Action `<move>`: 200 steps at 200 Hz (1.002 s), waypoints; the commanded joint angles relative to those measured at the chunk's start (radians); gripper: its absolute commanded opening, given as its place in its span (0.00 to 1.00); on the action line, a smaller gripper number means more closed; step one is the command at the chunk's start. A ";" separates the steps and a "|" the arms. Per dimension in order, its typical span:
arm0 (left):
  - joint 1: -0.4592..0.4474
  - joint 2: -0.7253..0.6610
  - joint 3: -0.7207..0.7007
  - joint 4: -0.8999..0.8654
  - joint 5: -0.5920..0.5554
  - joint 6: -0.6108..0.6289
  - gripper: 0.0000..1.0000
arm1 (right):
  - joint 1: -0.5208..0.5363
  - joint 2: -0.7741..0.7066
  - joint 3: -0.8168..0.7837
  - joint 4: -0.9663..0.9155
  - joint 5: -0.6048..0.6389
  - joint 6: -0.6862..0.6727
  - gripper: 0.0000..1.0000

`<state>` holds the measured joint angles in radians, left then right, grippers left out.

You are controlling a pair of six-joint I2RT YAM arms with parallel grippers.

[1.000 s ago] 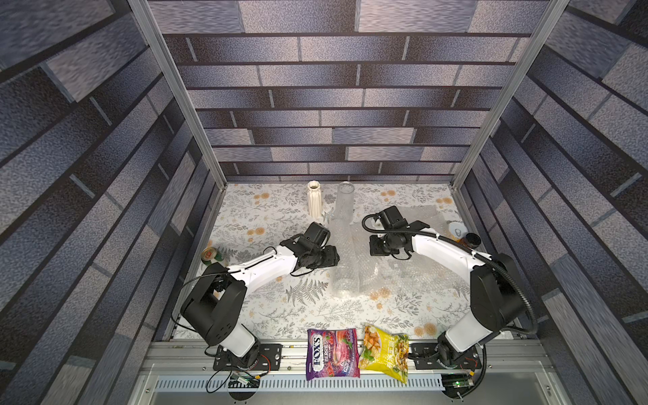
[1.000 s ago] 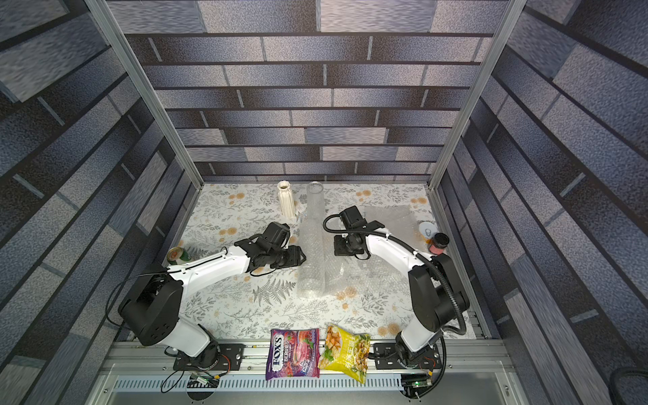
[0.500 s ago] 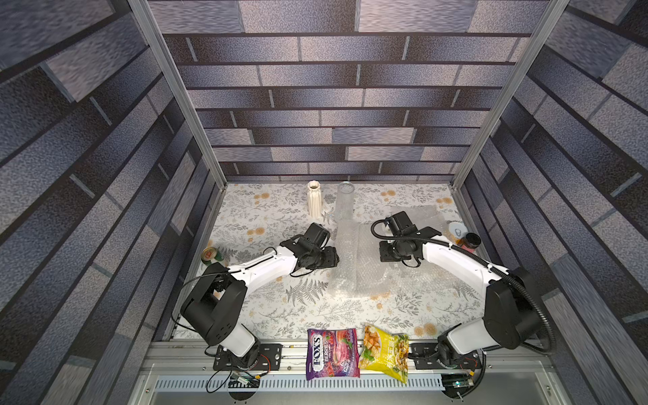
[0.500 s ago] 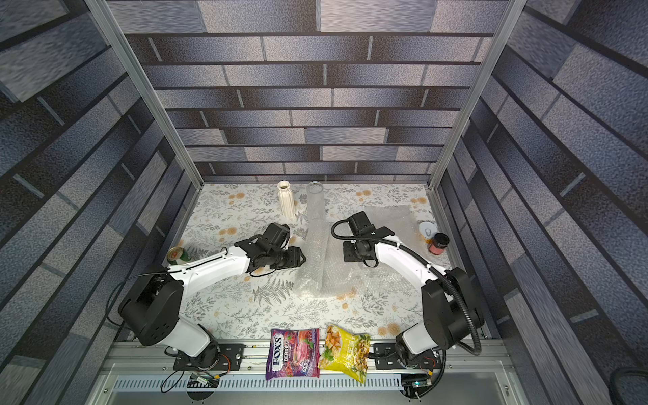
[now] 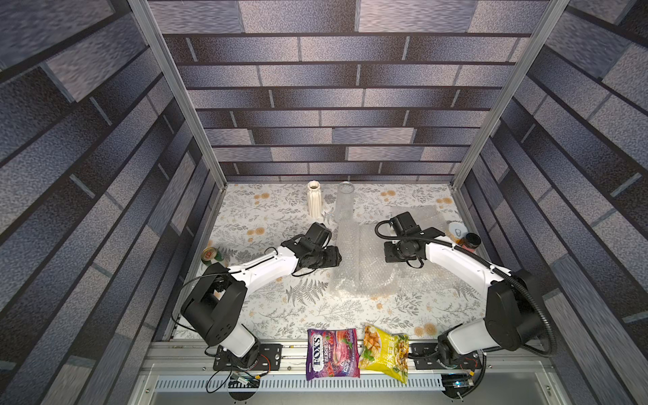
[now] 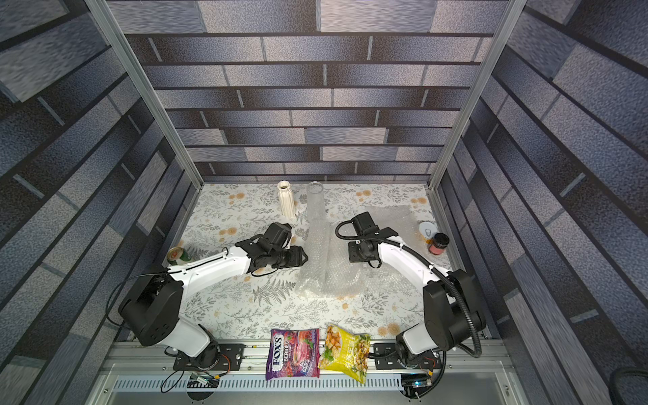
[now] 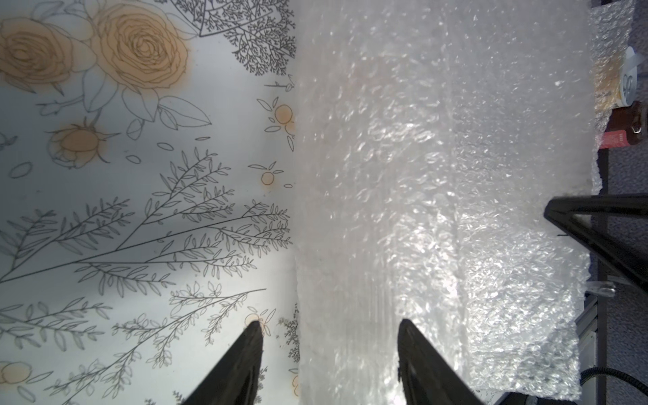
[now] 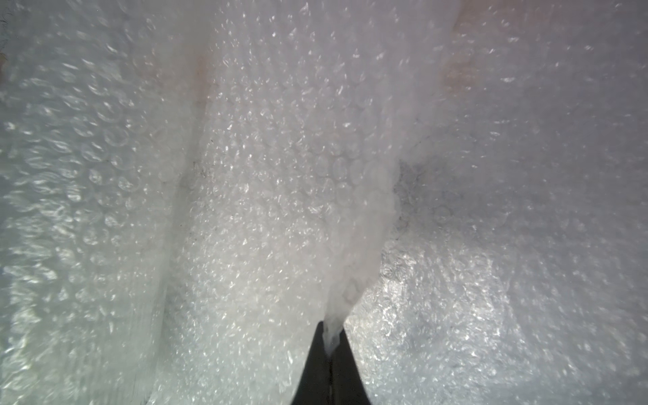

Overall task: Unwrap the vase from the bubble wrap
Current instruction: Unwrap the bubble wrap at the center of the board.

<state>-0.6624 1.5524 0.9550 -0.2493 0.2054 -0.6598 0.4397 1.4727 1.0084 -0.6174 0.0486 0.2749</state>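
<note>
Left fingers (image 7: 245, 364) stand partly open, holding nothing, astride the edge of the bubble wrap (image 5: 354, 259) lying on the counter (image 5: 266, 210), and had best pin it while the right fingers (image 8: 317, 368), pinched shut on a fold, peel outward.

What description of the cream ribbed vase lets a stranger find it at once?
Start at the back edge of the flower-patterned table. Beside the clear glass cylinder vase stands a cream ribbed vase. It alone there is opaque and fluted.
</note>
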 commanded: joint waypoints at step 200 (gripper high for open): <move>-0.029 0.054 0.070 -0.004 0.007 0.038 0.66 | -0.128 -0.070 -0.005 -0.046 0.037 -0.057 0.00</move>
<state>-0.6823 1.5925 0.9905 -0.2394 0.2062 -0.6533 0.3336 1.4300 1.0084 -0.6258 0.0559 0.2329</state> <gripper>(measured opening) 0.655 0.050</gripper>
